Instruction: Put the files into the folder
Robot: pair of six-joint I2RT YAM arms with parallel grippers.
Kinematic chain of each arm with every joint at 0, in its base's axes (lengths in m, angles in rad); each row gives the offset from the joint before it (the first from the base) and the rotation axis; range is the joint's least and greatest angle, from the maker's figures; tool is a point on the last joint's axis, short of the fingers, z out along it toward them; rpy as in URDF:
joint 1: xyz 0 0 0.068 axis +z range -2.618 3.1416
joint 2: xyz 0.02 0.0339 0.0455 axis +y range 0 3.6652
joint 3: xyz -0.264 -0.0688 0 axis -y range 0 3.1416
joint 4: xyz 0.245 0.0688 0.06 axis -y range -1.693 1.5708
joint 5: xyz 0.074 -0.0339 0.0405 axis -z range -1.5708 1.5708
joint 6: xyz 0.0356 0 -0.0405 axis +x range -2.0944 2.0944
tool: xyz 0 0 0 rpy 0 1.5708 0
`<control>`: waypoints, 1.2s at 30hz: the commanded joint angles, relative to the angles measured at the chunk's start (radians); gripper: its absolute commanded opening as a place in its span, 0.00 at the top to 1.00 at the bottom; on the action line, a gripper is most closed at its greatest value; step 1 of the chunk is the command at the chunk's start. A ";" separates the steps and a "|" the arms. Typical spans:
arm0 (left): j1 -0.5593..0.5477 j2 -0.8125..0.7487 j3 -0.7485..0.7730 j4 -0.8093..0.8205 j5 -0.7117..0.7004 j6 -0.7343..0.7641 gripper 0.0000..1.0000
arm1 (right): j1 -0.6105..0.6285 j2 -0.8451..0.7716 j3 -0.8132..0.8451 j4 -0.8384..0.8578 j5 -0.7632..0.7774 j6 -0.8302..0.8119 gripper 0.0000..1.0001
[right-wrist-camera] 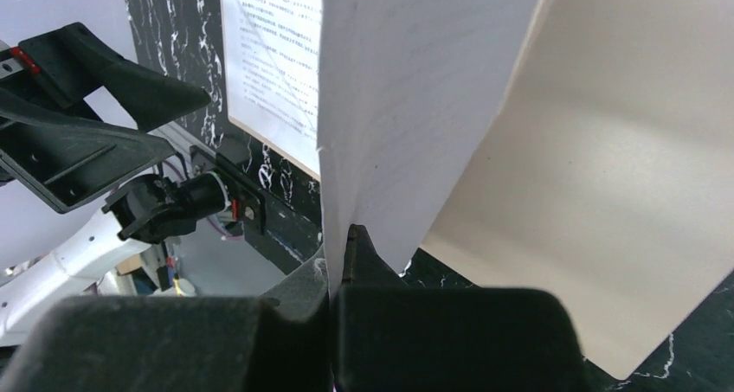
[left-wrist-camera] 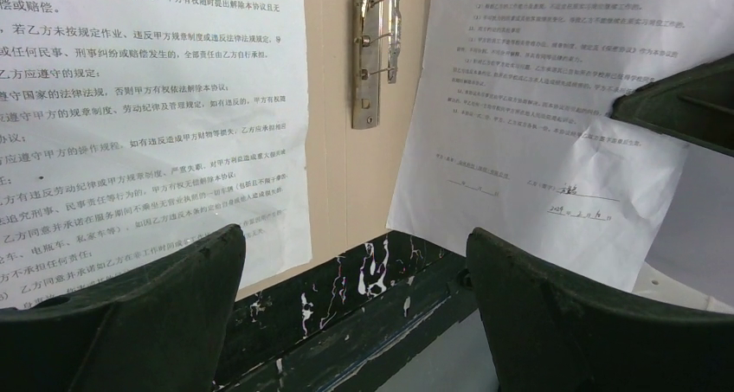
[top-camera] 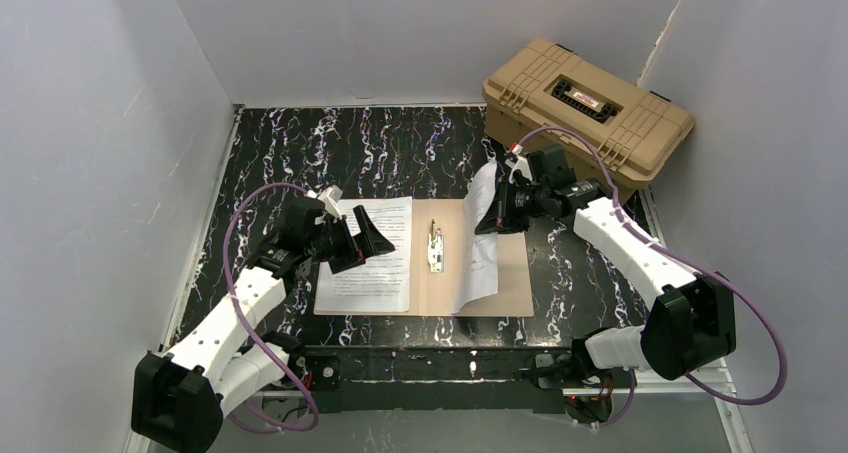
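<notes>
The tan folder [top-camera: 515, 273] lies open on the black marbled table, its silver clip [top-camera: 436, 247] at the spine. One white printed sheet [top-camera: 375, 263] lies flat on the folder's left half. My right gripper [top-camera: 497, 216] is shut on the right edge of a second sheet [top-camera: 480, 243] and holds it lifted and curled over the folder's right half. In the right wrist view the sheet [right-wrist-camera: 407, 89] stands pinched between the shut fingers [right-wrist-camera: 355, 253]. My left gripper [top-camera: 372, 241] is open and empty above the left sheet [left-wrist-camera: 147, 106]; the clip [left-wrist-camera: 374, 54] and right sheet [left-wrist-camera: 537, 124] show there too.
A bulky tan plastic case with latches [top-camera: 588, 108] stands at the back right corner. Grey walls close in the table on three sides. The black front rail [top-camera: 430, 365] runs along the near edge between the arm bases.
</notes>
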 commanded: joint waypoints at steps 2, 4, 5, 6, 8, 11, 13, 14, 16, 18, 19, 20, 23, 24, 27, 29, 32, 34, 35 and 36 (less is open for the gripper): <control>-0.003 -0.024 -0.017 0.004 0.031 0.026 0.02 | -0.002 -0.001 -0.018 0.111 -0.093 0.029 0.99; -0.003 -0.028 -0.018 0.003 0.032 0.028 0.02 | -0.002 0.003 -0.019 0.118 -0.107 0.032 0.99; -0.003 -0.030 -0.020 0.002 0.033 0.030 0.02 | -0.003 0.004 -0.018 0.122 -0.118 0.036 0.99; -0.003 -0.031 -0.021 0.002 0.034 0.030 0.02 | -0.003 0.005 -0.020 0.128 -0.129 0.039 0.99; -0.003 -0.032 -0.020 0.003 0.035 0.032 0.02 | -0.003 0.000 -0.025 0.151 -0.157 0.052 0.99; -0.003 -0.035 -0.021 0.003 0.038 0.035 0.02 | -0.003 -0.013 -0.037 0.185 -0.168 0.071 0.99; -0.003 -0.035 -0.021 0.003 0.037 0.035 0.02 | -0.002 -0.014 -0.045 0.192 -0.159 0.075 0.99; -0.003 -0.037 -0.021 0.004 0.038 0.035 0.02 | -0.003 -0.012 -0.051 0.196 -0.161 0.077 0.99; -0.003 -0.038 -0.020 0.002 0.040 0.035 0.02 | -0.002 -0.004 -0.062 0.201 -0.162 0.077 0.99; -0.003 -0.040 -0.020 0.000 0.042 0.036 0.02 | -0.002 0.002 -0.073 0.202 -0.145 0.071 0.99; -0.003 -0.041 -0.020 -0.001 0.041 0.037 0.02 | -0.003 0.005 -0.077 0.202 -0.134 0.066 0.99; -0.003 -0.042 -0.019 -0.004 0.041 0.039 0.02 | -0.004 0.008 -0.082 0.201 -0.125 0.062 0.99; -0.003 -0.046 -0.020 -0.009 0.039 0.041 0.02 | -0.004 0.022 -0.089 0.179 -0.096 0.026 0.99; -0.003 -0.046 -0.020 -0.010 0.038 0.041 0.02 | -0.006 0.026 -0.092 0.169 -0.089 0.015 0.99; -0.003 -0.045 -0.020 -0.011 0.038 0.043 0.02 | -0.011 0.029 -0.099 0.134 -0.056 -0.014 0.99; -0.003 -0.043 -0.020 -0.010 0.037 0.044 0.02 | -0.015 0.025 -0.106 0.111 -0.034 -0.028 0.99; -0.003 -0.042 -0.019 -0.012 0.038 0.045 0.02 | -0.025 0.010 -0.117 0.082 -0.005 -0.042 0.99; -0.003 -0.042 -0.019 -0.011 0.038 0.045 0.02 | -0.031 -0.005 -0.128 0.069 0.019 -0.047 0.99; -0.004 -0.042 -0.018 -0.010 0.038 0.046 0.02 | -0.033 -0.011 -0.136 0.065 0.026 -0.050 0.99; -0.003 -0.042 -0.018 -0.011 0.038 0.047 0.02 | -0.036 -0.017 -0.145 0.062 0.031 -0.052 0.99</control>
